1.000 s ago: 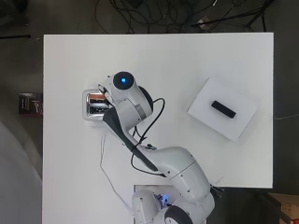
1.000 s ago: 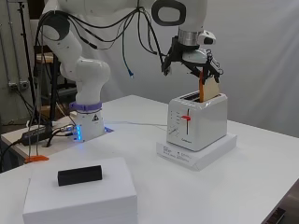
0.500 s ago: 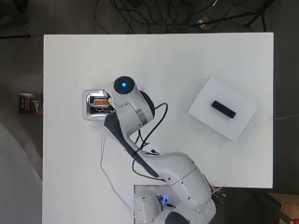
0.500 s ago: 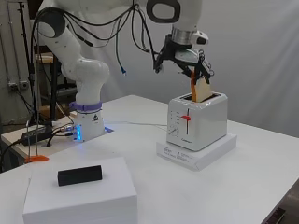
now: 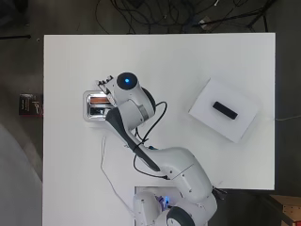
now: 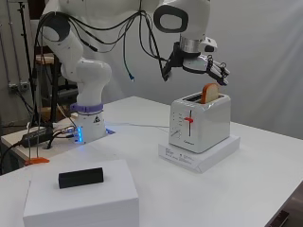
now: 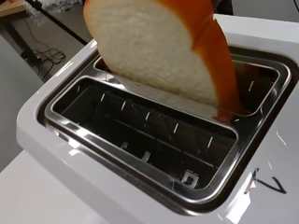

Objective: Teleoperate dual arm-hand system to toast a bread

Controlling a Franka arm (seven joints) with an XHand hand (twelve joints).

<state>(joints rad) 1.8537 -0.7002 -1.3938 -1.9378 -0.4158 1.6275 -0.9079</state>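
Bread slice standing in toaster slot

Bread (image 6: 210, 91) with an orange crust sits partly sunk in one slot of a white toaster (image 6: 199, 124), its top poking out and leaning slightly. Beside it, the second slot is vacant. The robot hand (image 6: 214, 69) hovers just above the slice, fingers (image 6: 222, 75) relaxed and holding nothing. The toaster rests on a white base on the table (image 5: 164, 52). Well apart, a black block (image 6: 80, 177) lies on a white box (image 6: 80, 201).
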